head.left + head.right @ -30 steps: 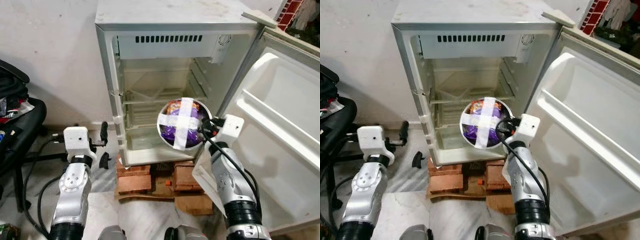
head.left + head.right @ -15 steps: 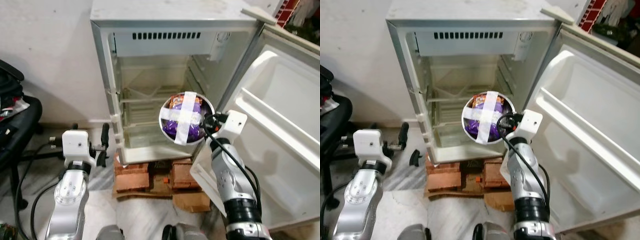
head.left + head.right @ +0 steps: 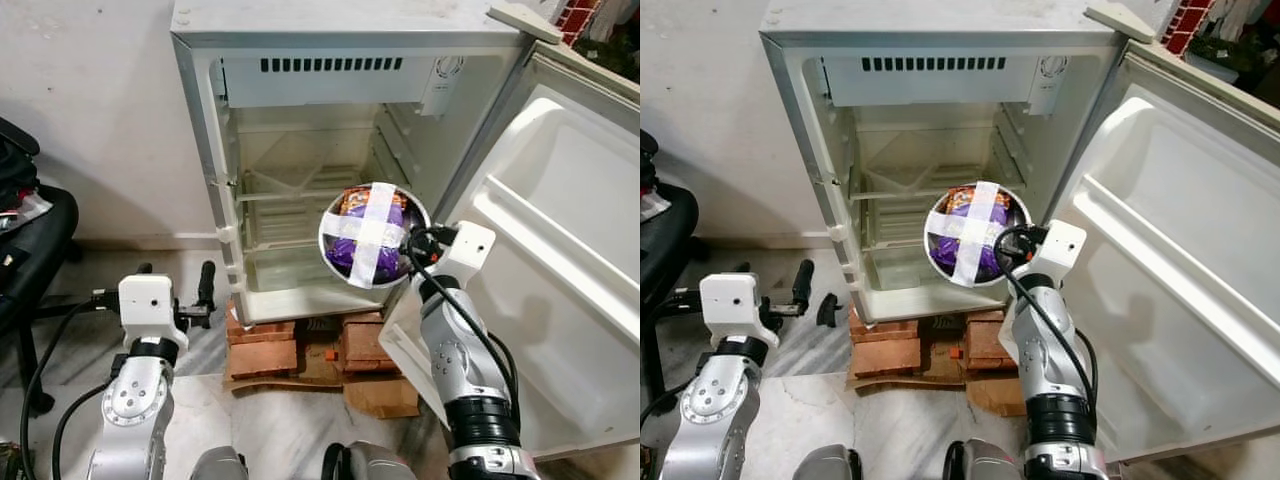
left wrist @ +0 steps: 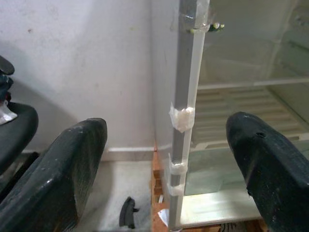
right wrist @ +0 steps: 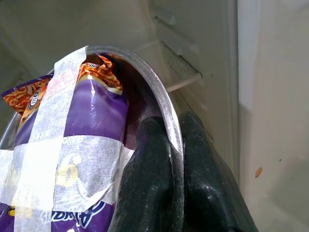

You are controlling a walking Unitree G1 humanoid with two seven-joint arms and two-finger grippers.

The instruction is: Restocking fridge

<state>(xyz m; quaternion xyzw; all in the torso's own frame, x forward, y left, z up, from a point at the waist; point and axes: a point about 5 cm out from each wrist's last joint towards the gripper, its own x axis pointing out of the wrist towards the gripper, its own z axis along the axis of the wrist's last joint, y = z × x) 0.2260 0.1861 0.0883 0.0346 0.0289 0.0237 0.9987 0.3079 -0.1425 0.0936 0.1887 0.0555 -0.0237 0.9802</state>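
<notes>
Steel bowl point(image 3: 373, 235) with a purple and orange snack packet point(image 5: 91, 125) taped inside by a white cross of tape point(image 3: 378, 230) hangs in front of the open fridge point(image 3: 330, 150), held up on edge so its mouth faces the camera. The right gripper point(image 5: 174, 159) pinches the bowl's rim, one black finger inside the wall and one outside, at the bowl's right side. The bowl sits level with the fridge's lower compartment, just outside its opening and toward the right wall, below the wire shelf point(image 3: 300, 195).

White fridge door point(image 3: 560, 230) stands swung wide to the right, its moulded inner racks bare. The cabinet rests on a stack of red bricks point(image 3: 300, 350) laid on cardboard on the floor point(image 3: 280, 430).

On the left, the left gripper point(image 4: 166, 169) hovers low beside the fridge's left front edge, its two fingers spread wide with nothing between them; the taped latch-side post point(image 4: 186, 116) of the cabinet runs through the gap in the wrist view. A black chair point(image 3: 30, 250) stands at the far left against the pale wall.
</notes>
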